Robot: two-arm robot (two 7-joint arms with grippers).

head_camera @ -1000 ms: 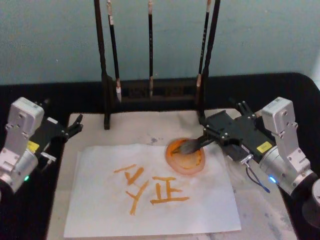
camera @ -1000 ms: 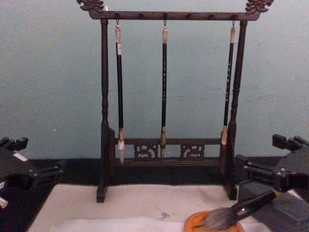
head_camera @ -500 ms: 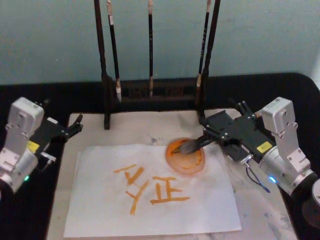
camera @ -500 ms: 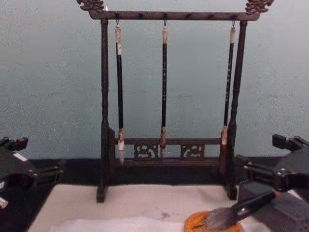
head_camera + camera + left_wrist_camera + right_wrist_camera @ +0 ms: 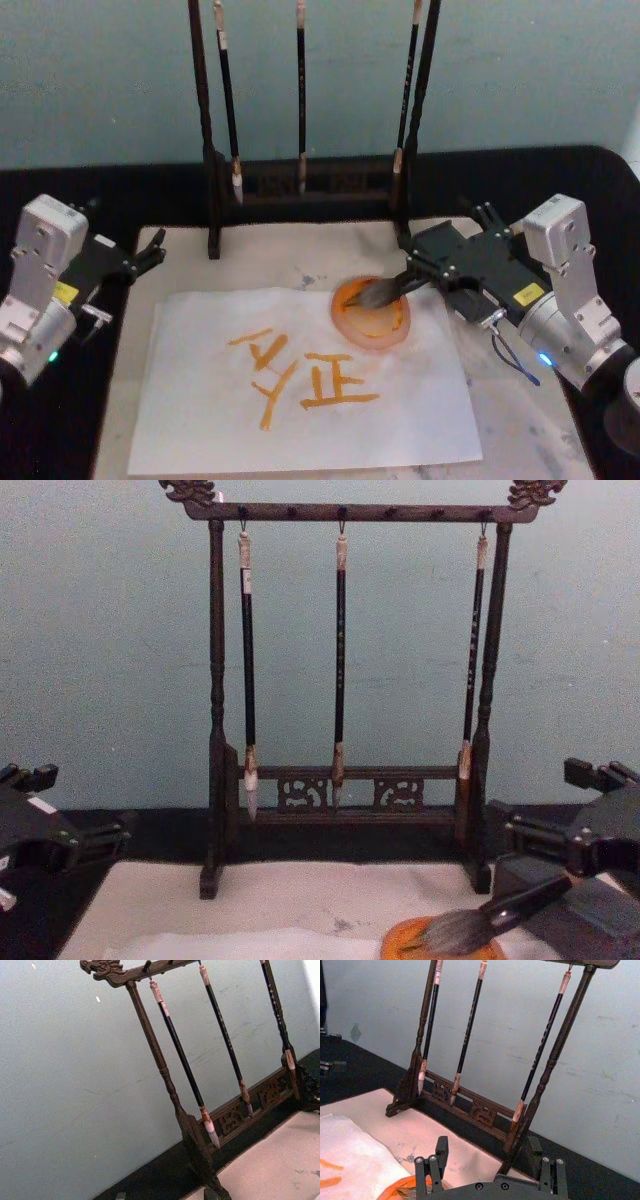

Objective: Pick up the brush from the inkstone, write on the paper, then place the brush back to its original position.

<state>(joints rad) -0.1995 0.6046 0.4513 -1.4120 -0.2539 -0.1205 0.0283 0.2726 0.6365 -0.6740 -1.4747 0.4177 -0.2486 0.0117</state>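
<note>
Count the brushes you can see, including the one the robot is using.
4: three thin brushes hang on the rack, left, middle and right; the big brush rests with its tuft on the orange inkstone.

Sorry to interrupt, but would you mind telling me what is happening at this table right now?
The right gripper is open and empty near the large grey-bristled calligraphy brush, its tuft resting in the round orange inkstone dish. The thin white paper sheet already carries orange strokes, so the writing looks done. The left gripper sits idle at the mat's left edge. Three thin brushes hang on the dark wooden rack behind.
</note>
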